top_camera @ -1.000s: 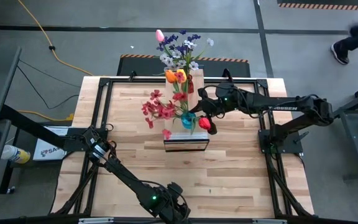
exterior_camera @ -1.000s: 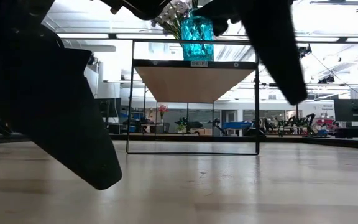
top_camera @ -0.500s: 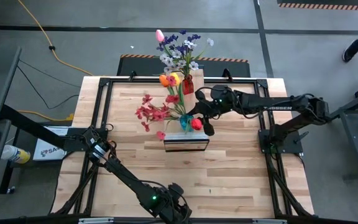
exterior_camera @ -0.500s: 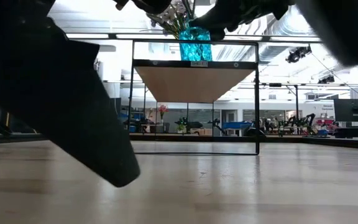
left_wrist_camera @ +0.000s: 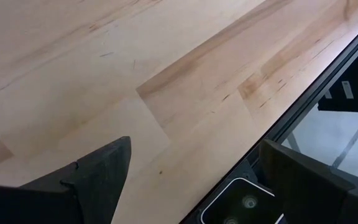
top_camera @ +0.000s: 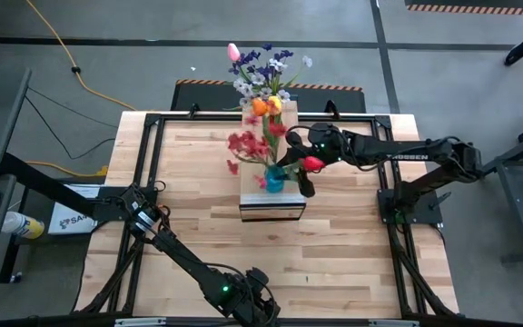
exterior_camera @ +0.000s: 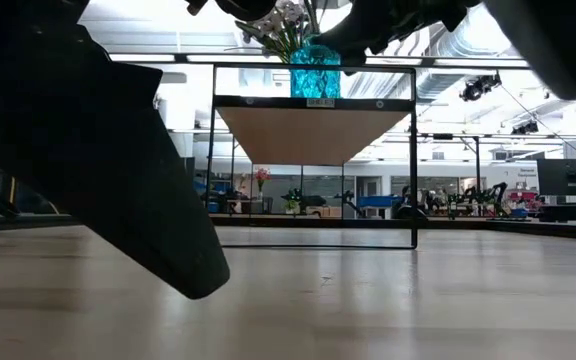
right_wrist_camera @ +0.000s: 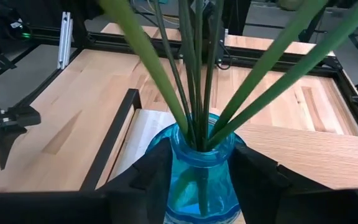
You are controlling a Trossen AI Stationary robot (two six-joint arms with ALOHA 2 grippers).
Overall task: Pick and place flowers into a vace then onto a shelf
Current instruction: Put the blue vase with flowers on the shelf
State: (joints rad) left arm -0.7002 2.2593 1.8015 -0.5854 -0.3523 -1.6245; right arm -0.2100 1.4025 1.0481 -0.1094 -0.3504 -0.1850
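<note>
Flowers (top_camera: 260,136) in vase (top_camera: 274,179) on shelf (top_camera: 271,207), mid-table; right gripper (top_camera: 291,168) around vase; left gripper (top_camera: 248,304) at near edge.

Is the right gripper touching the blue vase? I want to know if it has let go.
Cannot tell. In the right wrist view the right gripper's fingers flank the blue vase closely, with no plain gap or contact.

The blue glass vase (right_wrist_camera: 197,167) is standing upright on the shelf (top_camera: 271,205), a narrow raised platform of pale wood on a black frame, positioned at the middle of the surface. The flowers (top_camera: 263,123) are sitting with their long green stems (right_wrist_camera: 191,74) gathered in the vase neck and fanning outward above it. Red, orange and yellow blooms are showing over the shelf; purple, white and pink blooms are showing past its far end.
</note>
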